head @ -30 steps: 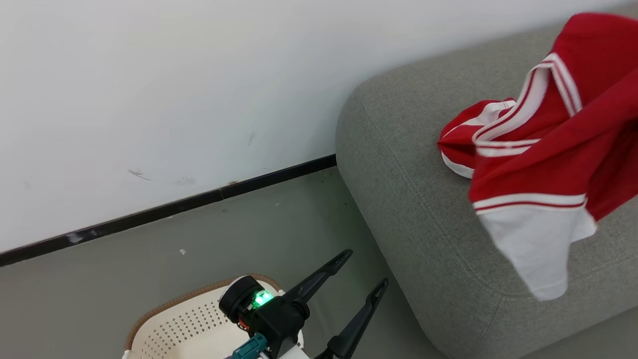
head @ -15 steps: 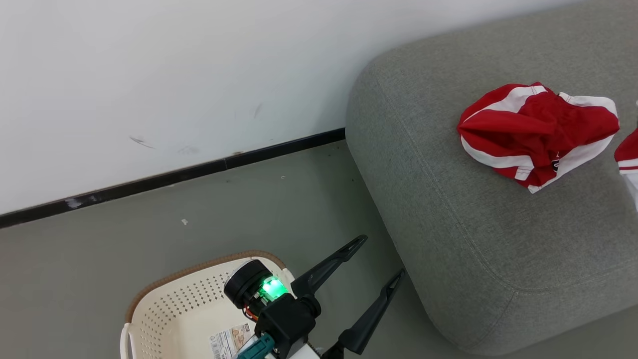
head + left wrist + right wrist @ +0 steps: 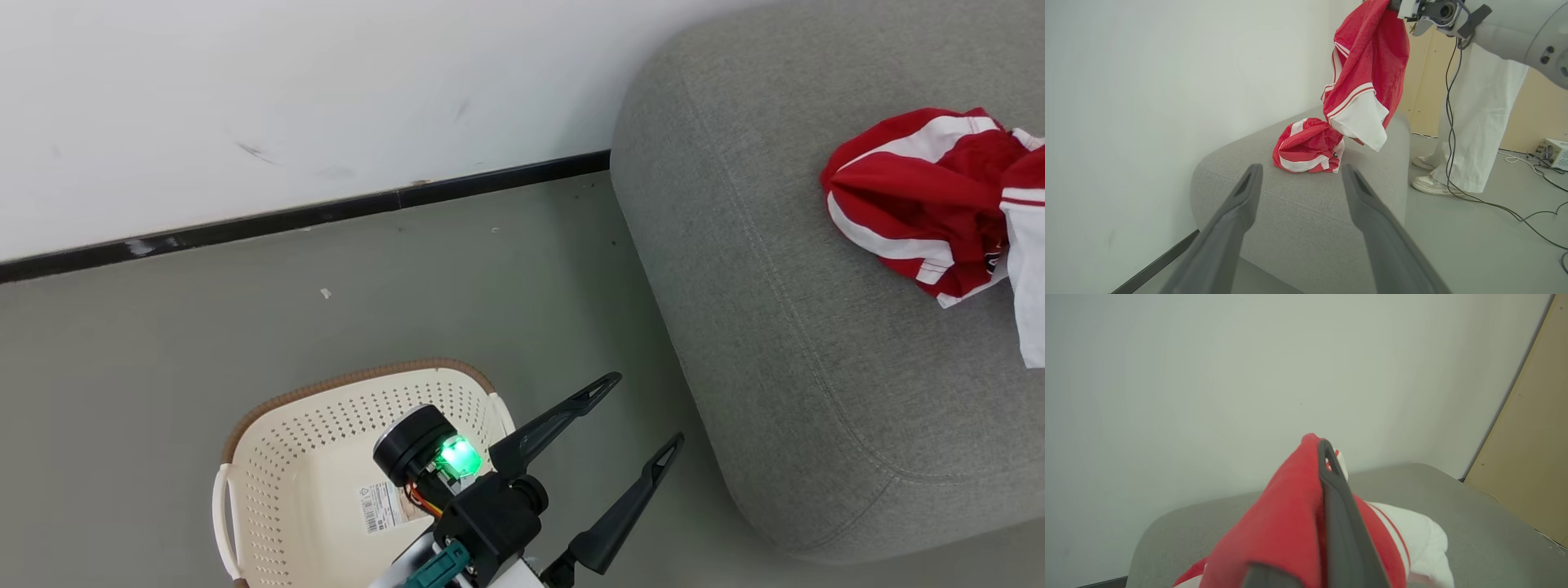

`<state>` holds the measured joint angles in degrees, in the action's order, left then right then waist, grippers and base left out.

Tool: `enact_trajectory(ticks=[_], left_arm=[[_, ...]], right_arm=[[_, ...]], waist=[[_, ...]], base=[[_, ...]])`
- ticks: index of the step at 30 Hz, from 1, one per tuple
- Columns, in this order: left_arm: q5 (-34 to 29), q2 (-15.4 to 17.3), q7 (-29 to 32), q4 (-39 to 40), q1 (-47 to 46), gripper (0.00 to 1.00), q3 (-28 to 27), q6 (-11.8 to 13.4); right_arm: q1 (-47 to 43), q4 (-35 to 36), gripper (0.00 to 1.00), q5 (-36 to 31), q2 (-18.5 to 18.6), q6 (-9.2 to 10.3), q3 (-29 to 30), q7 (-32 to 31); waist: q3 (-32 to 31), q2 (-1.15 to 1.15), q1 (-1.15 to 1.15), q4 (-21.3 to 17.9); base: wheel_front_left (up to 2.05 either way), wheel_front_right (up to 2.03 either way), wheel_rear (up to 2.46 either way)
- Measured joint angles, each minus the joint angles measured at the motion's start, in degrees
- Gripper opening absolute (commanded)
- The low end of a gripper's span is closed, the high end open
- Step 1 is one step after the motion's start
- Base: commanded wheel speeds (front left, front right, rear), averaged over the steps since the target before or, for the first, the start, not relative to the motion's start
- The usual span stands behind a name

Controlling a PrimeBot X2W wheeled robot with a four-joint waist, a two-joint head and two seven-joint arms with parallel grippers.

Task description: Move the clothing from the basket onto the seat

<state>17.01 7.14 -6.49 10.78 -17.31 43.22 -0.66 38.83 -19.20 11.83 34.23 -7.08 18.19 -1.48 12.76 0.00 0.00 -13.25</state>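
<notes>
A: Left tool, quick?
B: My left gripper (image 3: 647,408) has its fingers spread wide with nothing between them. It sits low at the near left, over the floor (image 3: 490,294) between the basket (image 3: 269,457) and the seat (image 3: 775,327).
A: Right one?
B: My right gripper (image 3: 1323,457) is pinched together on the hanging garment (image 3: 1367,61), with red cloth bunched over one finger. It is up high over the seat, far right of my left gripper and well apart from it.
A: Where's the clothing, then?
B: The hanging garment drops from my right gripper, white panel lowest, above the seat top. I can't tell if the hem touches the cushion. The bunched garment (image 3: 914,196) lies crumpled on the seat, just left of the hanging one and on the wall (image 3: 326,98) side.
A: Basket?
B: Near left on the floor, its barcode label (image 3: 380,506) showing on the bottom, just beside my left wrist.
A: Anything else?
B: A person's legs (image 3: 1478,114) in white trousers stand right of the seat, with cables (image 3: 1494,204) on the floor.
</notes>
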Motion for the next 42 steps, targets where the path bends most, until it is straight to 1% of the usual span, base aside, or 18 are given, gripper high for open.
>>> enact_trajectory(ticks=[3, 5, 7, 14, 18, 19, 20, 21, 22, 23, 24, 29, 42], left_arm=[[0.0, 0.0, 0.9, 0.6, -0.3, 1.0, 0.2, 0.0], [-0.1, 0.0, 1.0, 1.1, -0.8, 1.0, 0.3, 0.0], [-0.2, 0.0, 1.5, 1.5, -1.5, 1.0, 0.5, 0.0], [-1.5, -0.2, 2.0, 2.4, -3.9, 1.0, 1.4, -0.8], [-1.5, -0.4, 2.0, 2.5, -5.3, 1.0, 1.8, -1.6], [-1.5, -0.5, 2.0, 2.5, -6.0, 1.0, 2.0, -2.1], [-1.5, -0.5, 2.0, 2.5, -6.3, 1.0, 2.0, -2.1], [-1.5, -0.6, 2.0, 2.5, -6.6, 1.0, 2.1, -2.1], [-1.5, -0.6, 2.0, 2.5, -7.0, 1.0, 2.1, -2.3], [-1.5, -0.6, 2.0, 2.5, -7.3, 1.0, 2.1, -2.5], [-1.6, -0.6, 2.0, 2.5, -7.5, 1.0, 2.0, -2.6], [-2.0, -0.1, 1.8, 1.3, -8.2, 1.0, 1.6, -3.2], [-0.9, -0.1, 0.8, -1.0, -8.2, 1.0, 1.6, -4.0]], right_arm=[[0.1, -1.5, 0.0, 0.0, -2.7, 0.0, -2.4, 0.3], [0.0, -3.2, 0.0, 0.0, -4.9, 0.0, -3.1, 0.8], [-0.2, -4.9, 0.0, -0.3, -6.2, 0.0, -3.3, 1.3], [-1.5, -9.7, 0.0, -1.4, -8.3, 0.0, -3.0, 3.3], [-2.1, -11.2, 0.0, -2.5, -8.6, 0.0, -2.9, 4.3], [-2.2, -11.6, 0.23, -2.4, -8.7, 0.0, -2.4, 5.1], [-2.2, -11.7, 0.36, -2.4, -8.7, 0.0, -2.2, 5.3], [-2.2, -11.8, 0.47, -2.4, -8.7, 0.0, -2.1, 5.7], [-2.2, -11.9, 0.7, -2.4, -8.7, 0.0, -2.1, 5.8], [-2.2, -11.9, 0.95, -2.4, -8.7, 0.0, -2.2, 5.9], [-2.2, -12.0, 1.0, -2.3, -8.9, 0.0, -2.3, 6.3], [-2.4, -12.6, 1.0, -1.8, -10.9, 0.0, -4.0, 7.7], [-10.4, -9.5, 1.0, 0.3, -10.3, 0.0, -6.0, 10.6]], waist=[[1.4, 0.0, 0.0, 0.9], [2.4, 0.0, 0.01, 1.6], [3.3, 0.0, 0.0, 2.2], [6.5, 0.0, 0.01, 4.1], [8.2, 0.0, 0.01, 4.9], [9.0, 0.0, 0.01, 5.3], [9.3, 0.0, 0.01, 5.4], [9.7, 0.0, 0.01, 5.5], [10.0, 0.0, 0.01, 5.6], [10.3, 0.0, 0.01, 5.7], [10.7, 0.0, 0.0, 5.7], [11.1, 0.0, 0.01, 4.7], [9.5, 0.0, 0.01, 1.3]], base=[[0.0, 0.0, 0.0], [0.0, 0.0, 0.0], [0.0, 0.0, 0.0], [0.0, 0.0, 0.0], [0.0, 0.0, 0.0], [0.0, 0.0, 0.0], [0.0, 0.0, 0.0], [0.0, 0.0, 0.0], [0.0, 0.0, 0.0], [0.0, 0.0, 0.0], [0.0, 0.0, 0.0], [0.0, 0.0, 0.0], [0.0, 0.0, 0.0]])
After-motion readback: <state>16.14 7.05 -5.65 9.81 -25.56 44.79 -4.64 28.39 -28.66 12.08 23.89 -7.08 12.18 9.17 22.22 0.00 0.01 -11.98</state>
